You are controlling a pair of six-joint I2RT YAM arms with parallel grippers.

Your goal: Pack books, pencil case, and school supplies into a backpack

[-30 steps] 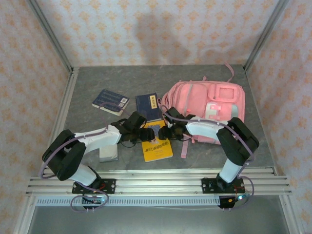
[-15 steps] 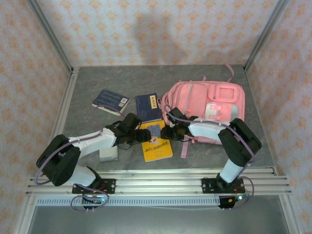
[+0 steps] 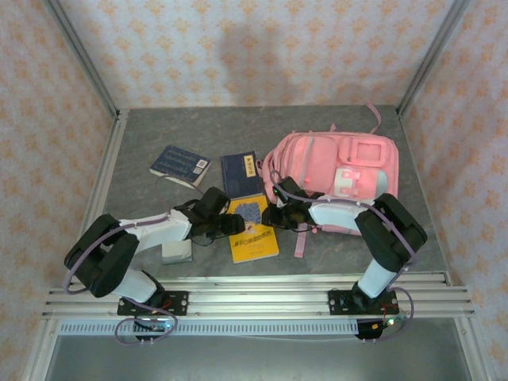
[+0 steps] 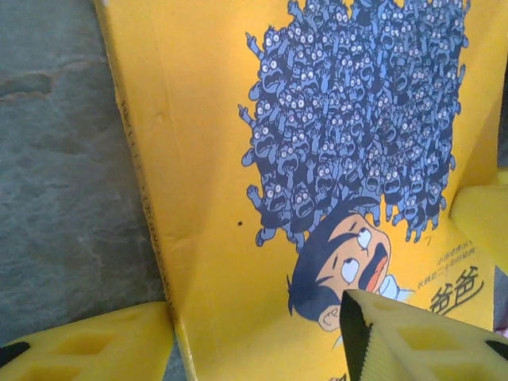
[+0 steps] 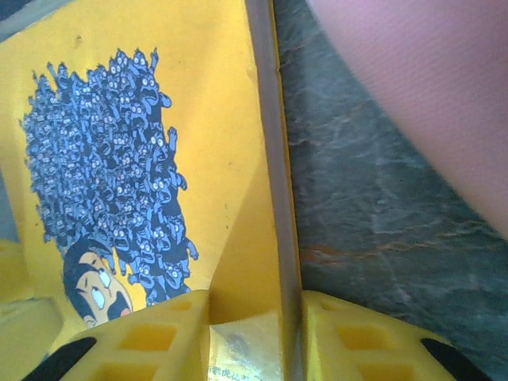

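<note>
The grey table [image 3: 159, 135] carries everything. The pink backpack [image 3: 337, 178] lies flat on its right half, pockets facing up, with one strap trailing toward the back wall and another toward the front edge.

All four books lie on the table, outside the backpack. The yellow book [image 3: 254, 234] is just left of the backpack's near corner, cartoon cover up, its far end just beside the middle navy book [image 3: 241, 173]. The left navy book [image 3: 181, 165] sits well apart, toward the back left, label up. The grey book [image 3: 176, 252] lies near the front rail, partly under the left arm.

Both arms reach inward and meet over the yellow book from opposite sides.

The left gripper [image 3: 232, 225] is at the book's left long edge. In its wrist view the jaws are spread wide: one finger [image 4: 87, 345] is low beside the spine, over bare table, and the other finger [image 4: 421, 341] hangs over the cover near the cartoon face. Nothing is pinched between them.

The right gripper [image 3: 268, 214] is at the book's right long edge, close to the backpack. Its jaws stand narrow and straddle that edge: one finger [image 5: 143, 337] is over the cover, the other [image 5: 357, 337] is on the table side, right against the grey page edge. A strip of cover shows between them. I cannot tell whether they actually clamp the book.
</note>
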